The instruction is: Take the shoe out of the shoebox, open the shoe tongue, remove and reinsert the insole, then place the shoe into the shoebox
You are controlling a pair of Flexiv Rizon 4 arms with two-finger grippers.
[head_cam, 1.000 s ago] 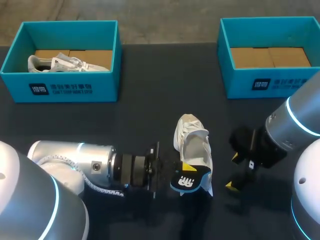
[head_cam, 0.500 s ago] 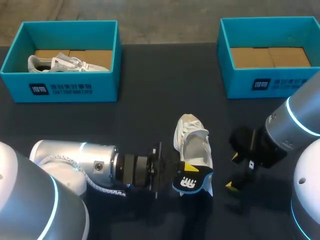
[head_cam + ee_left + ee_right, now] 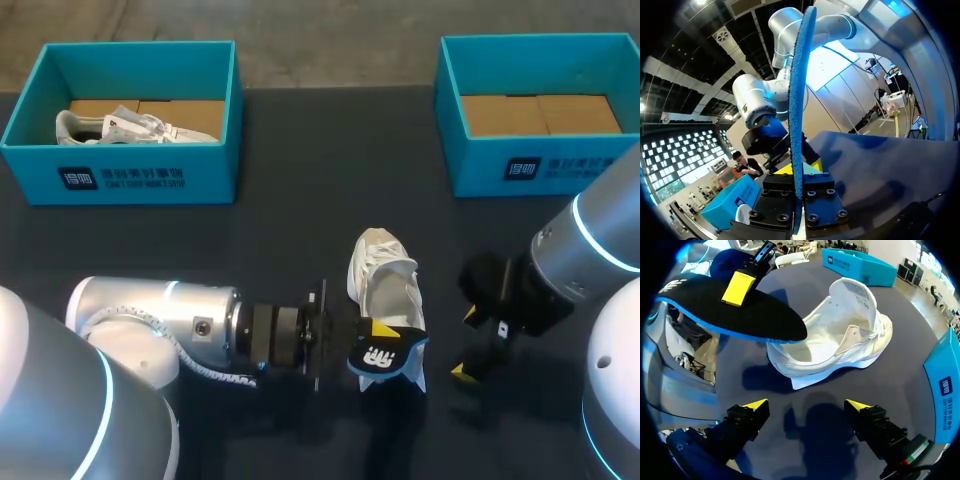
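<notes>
A white shoe (image 3: 384,278) lies on the dark table, its opening facing up and its tongue pulled back (image 3: 840,342). My left gripper (image 3: 362,344) is shut on a black insole with a blue edge (image 3: 386,358), holding it over the shoe's heel end. In the left wrist view the insole (image 3: 799,120) stands edge-on between the fingers of that gripper (image 3: 798,186). In the right wrist view the insole (image 3: 730,310) hovers above the shoe with a yellow fingertip (image 3: 739,287) pressed on it. My right gripper (image 3: 465,343) (image 3: 806,407) stands open just right of the shoe, holding nothing.
A teal shoebox (image 3: 40,165) at the back left holds another white shoe (image 3: 135,125). A second teal shoebox (image 3: 452,110) at the back right shows only its cardboard floor. Dark table lies between the boxes and the shoe.
My left arm has carried the insole slightly to the right, further over the shoe. The right arm and the shoe have stayed put.
</notes>
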